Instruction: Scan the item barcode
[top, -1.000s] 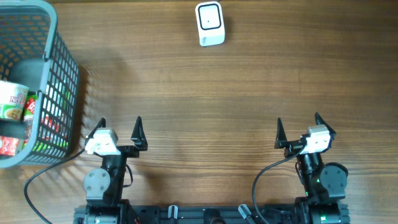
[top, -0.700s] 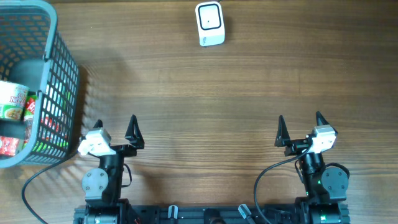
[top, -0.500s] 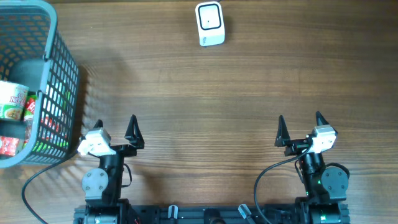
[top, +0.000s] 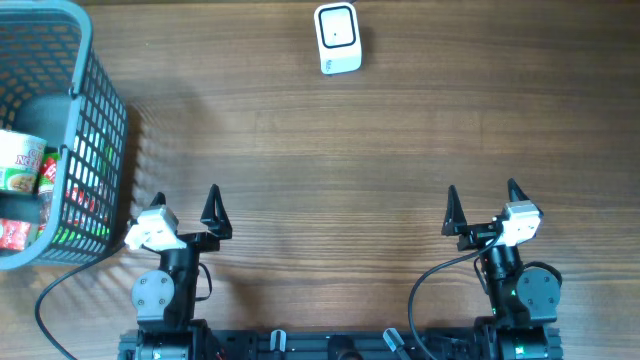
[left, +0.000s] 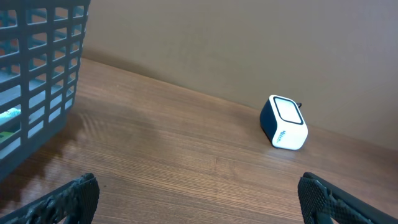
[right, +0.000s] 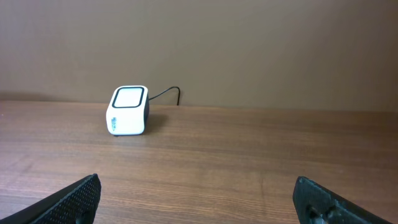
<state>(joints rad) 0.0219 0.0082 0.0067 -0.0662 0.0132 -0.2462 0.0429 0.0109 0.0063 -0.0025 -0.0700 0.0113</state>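
Resting inside the grey basket (top: 88, 70) at the table's 9 o'clock edge, the noodle cup (top: 20, 163) sat among red and green packets. None of them was out of the basket, and which one was meant for scanning could not be told. The barcode scanner (top: 337, 38) stood alone at 12 o'clock on the far side of the table (top: 400, 140), well apart from the basket. Its window was turned upward, and nothing lay on or in front of it.

The left gripper (top: 186, 196) hung at about 7 o'clock, just beside the basket's near corner, its fingers spread wide with nothing between them. The right gripper (top: 481, 191) hung at about 5 o'clock, likewise spread apart and empty, with only bare wood between it and the scanner.

By my reading the task had hardly begun. No item was grasped, none was clear of the basket, and no barcode was turned toward the scanner. The whole job was left: reaching into the basket, most likely with the left arm since it stood nearest, then taking one item and carrying it toward 12 o'clock. Last would come presenting its barcode side to the scanner window.
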